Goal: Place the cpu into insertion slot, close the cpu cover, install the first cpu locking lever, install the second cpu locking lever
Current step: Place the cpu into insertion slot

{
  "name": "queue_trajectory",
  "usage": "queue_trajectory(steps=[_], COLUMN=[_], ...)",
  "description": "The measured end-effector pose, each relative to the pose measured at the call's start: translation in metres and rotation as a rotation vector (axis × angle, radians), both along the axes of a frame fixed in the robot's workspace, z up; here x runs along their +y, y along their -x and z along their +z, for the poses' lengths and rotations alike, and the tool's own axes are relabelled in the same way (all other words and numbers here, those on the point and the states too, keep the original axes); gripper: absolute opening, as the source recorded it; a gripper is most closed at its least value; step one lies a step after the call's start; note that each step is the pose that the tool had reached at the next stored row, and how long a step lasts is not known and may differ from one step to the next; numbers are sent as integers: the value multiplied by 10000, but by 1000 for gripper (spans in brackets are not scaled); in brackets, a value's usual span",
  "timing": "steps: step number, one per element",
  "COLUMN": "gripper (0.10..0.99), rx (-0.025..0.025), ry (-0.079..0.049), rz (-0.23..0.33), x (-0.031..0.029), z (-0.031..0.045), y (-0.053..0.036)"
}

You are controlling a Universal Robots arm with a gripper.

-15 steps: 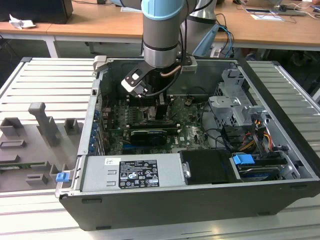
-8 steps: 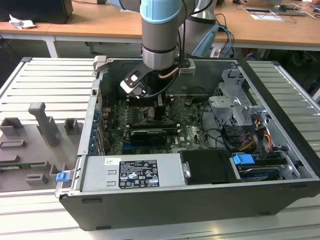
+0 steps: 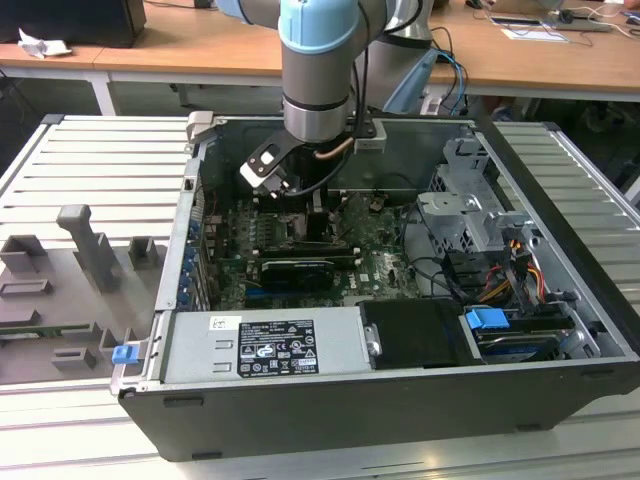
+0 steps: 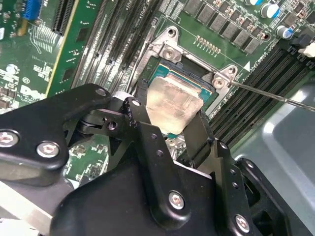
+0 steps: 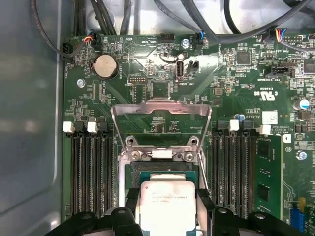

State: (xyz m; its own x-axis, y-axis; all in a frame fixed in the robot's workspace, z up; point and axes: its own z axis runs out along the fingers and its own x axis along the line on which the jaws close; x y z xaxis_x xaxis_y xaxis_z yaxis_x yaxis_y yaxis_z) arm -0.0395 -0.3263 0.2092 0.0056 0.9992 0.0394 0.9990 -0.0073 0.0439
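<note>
Step 1 in hand: jaws pinching cpu [image 4: 173, 101] over slot [image 4: 188, 73], cover [image 5: 161, 104] standing open beside slot; seating likely needs chip squared to slot, gentle drop.

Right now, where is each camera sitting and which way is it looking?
Exterior view: off the arm, outside the open computer case, looking down into it; the arm reaches in.
First wrist view: on the wrist, looking straight down at the motherboard and the open cpu cover; the pincer shows.
Second wrist view: on the wrist, looking slantwise past the black fingers at the insertion slot.
Both wrist views share the cpu, gripped by the pincer over the insertion slot.
</note>
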Motion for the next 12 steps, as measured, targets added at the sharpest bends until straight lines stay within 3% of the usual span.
queue_trajectory(steps=[12], gripper=[537], rx=[3], ry=[11], rz=[-160], x=[29], z=[-93], y=[-22])
